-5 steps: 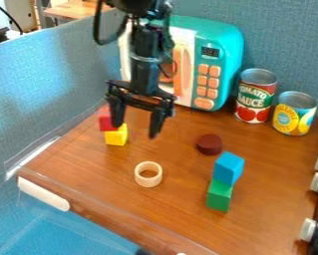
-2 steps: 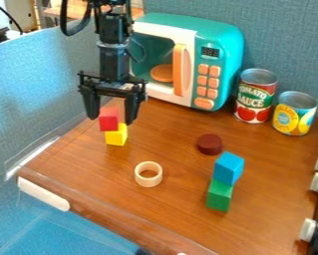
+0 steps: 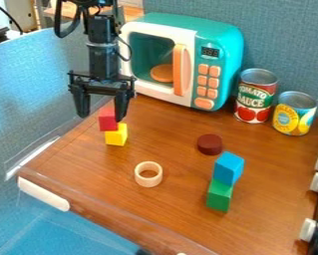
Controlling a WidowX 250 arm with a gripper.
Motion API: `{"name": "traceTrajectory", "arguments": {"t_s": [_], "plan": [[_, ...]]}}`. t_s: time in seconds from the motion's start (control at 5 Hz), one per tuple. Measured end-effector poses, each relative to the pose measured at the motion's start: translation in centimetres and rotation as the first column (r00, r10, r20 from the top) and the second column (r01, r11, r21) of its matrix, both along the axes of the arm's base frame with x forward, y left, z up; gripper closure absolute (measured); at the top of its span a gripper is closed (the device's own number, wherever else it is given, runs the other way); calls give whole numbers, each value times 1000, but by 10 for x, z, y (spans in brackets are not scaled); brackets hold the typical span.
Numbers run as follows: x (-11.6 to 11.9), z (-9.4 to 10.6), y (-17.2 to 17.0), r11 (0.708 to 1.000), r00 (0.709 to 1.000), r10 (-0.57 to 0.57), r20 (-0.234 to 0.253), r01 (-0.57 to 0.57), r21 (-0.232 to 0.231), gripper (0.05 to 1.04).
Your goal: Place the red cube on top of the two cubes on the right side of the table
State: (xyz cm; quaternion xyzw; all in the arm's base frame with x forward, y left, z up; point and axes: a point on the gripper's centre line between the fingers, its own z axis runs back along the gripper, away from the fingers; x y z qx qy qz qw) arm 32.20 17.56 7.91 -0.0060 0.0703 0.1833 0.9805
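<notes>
Gripper [image 3: 101, 117] upper left, pointing down, fingers spread wide, one each side of an open gap; not pinching anything. One finger overlaps the upper right of the red cube [image 3: 107, 124] in the view. Can't tell if they touch; depth between them is unclear.

Red cube sits on the yellow cube [image 3: 116, 137], left part of the tabletop [image 3: 88, 169], so not on the right-hand stack. That stack: blue cube [image 3: 228, 168] on green cube [image 3: 219, 197], blue set slightly askew.

Hidden or cut off: part of the red cube's top is behind the finger. Top of the yellow cube is mostly covered by the red one, top of the green covered by the blue. Arm [image 3: 102, 55] runs out of the top edge. Orange disc [image 3: 161, 73] inside the toy microwave [image 3: 188, 26] is partly behind the door handle [image 3: 179, 69]. Black unit with white knobs [image 3: 317, 182] is cut by the right edge. Small dark thing at the bottom edge, too little of it to name.

Rest: dark red disc [image 3: 210, 144] near the blue cube, pale ring [image 3: 148, 183] between the two stacks, two cans, red [image 3: 255, 102] and yellow [image 3: 293, 116], right of the microwave.
</notes>
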Motion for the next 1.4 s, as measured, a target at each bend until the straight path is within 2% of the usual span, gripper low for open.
{"name": "traceTrajectory", "arguments": {"t_s": [0.2,0.8,1.2,1.4], "plan": [[3,0,7,1000,1000,22,5,-22,-9,83],[15,-20,11,995,996,92,-3,-92,-41,83],[30,-40,19,992,993,116,-35,-118,-41,118],[35,-40,21,989,989,145,-12,-146,-31,381]]}}
